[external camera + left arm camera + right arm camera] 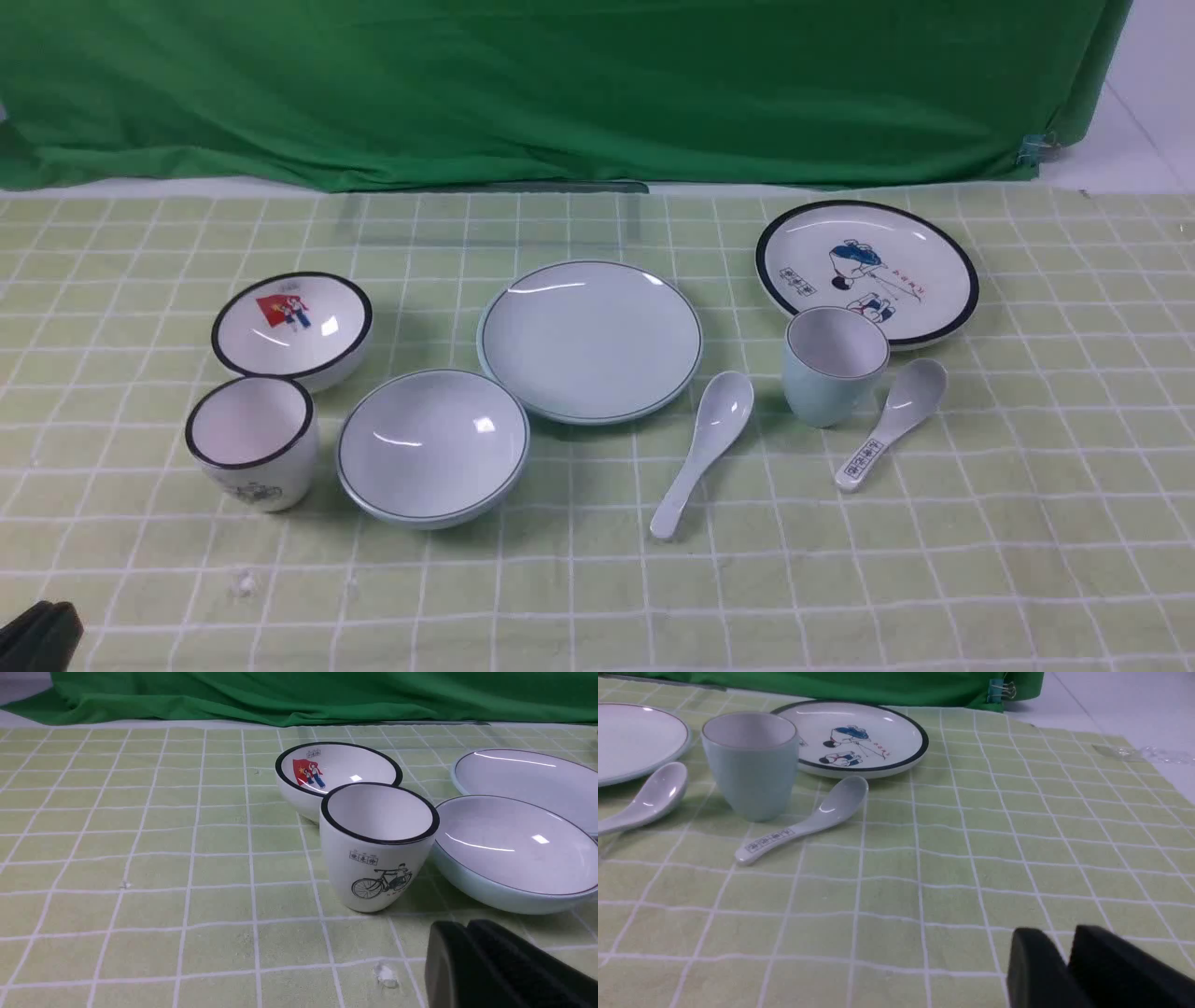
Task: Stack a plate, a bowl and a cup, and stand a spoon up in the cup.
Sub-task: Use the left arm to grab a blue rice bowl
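The bowl (432, 446) stands left of the middle of the desk (840, 579), with the plate (590, 338) just beside it, farther back. The left claw (460, 935), closed and empty at the near left corner, has the bowl ahead and to its right, so this arm seems nearer. The right claw (1066, 947) is slightly parted and empty.

A wrinkled green backdrop (560, 84) spans 12 o'clock behind the tabletop (1027, 485), covered in pale green, white-gridded cloth, with a bare white surface (1153, 112) at 2 o'clock.
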`<action>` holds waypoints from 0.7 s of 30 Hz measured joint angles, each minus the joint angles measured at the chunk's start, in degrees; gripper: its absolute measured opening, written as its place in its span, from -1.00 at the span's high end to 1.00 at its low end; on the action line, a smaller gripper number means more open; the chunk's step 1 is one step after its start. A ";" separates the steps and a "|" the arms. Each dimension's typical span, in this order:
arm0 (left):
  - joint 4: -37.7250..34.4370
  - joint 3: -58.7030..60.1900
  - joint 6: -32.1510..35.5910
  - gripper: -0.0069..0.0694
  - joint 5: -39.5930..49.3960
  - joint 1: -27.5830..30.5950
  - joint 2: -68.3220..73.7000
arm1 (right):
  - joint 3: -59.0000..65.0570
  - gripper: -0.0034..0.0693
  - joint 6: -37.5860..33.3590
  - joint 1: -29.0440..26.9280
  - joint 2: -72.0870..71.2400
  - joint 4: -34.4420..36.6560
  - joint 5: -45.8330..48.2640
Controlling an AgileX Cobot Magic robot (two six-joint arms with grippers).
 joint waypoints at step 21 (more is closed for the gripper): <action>2.03 0.00 0.23 0.90 -1.70 0.00 0.00 | 0.00 0.35 0.05 0.00 0.00 0.00 0.00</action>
